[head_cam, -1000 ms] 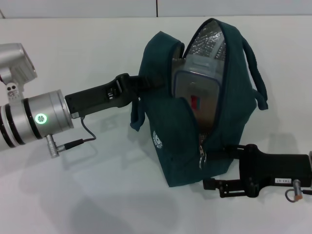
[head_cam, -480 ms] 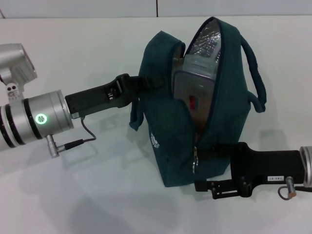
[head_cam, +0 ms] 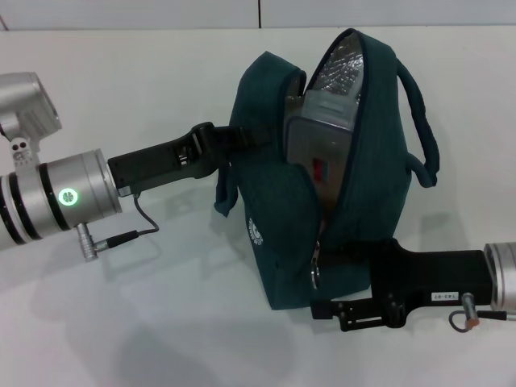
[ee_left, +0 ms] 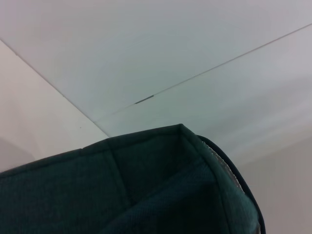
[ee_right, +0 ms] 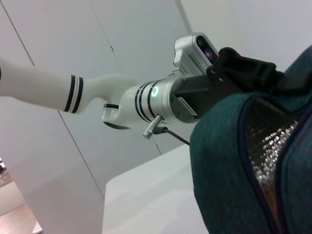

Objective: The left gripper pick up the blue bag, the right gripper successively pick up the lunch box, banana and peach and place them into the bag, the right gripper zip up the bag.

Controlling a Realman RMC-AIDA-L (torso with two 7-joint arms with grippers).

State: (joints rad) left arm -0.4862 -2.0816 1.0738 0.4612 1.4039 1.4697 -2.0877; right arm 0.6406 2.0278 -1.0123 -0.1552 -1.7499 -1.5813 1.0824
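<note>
The blue bag [head_cam: 274,218] stands upright on the white table, its zipper open down the middle and silver foil lining showing. The lunch box [head_cam: 322,149] stands inside it, red sticker visible. My left gripper [head_cam: 222,143] is shut on the bag's handle strap at its left side. My right gripper [head_cam: 321,278] is low at the bag's front corner; its fingers look spread, one against the fabric beside the metal zipper pull [head_cam: 316,270], the other under the bag's bottom edge. The banana and the peach are out of view. The bag also shows in the left wrist view [ee_left: 146,190] and the right wrist view [ee_right: 229,161].
The white table [head_cam: 145,322] lies all around the bag. A second loop handle [head_cam: 423,137] hangs off the bag's right side. The left arm [ee_right: 156,97] with its green ring shows in the right wrist view, above the bag.
My right gripper has moved left along the bag's bottom. The bag's lower corner and the zipper pull have shifted left with it. The left arm has not moved.
</note>
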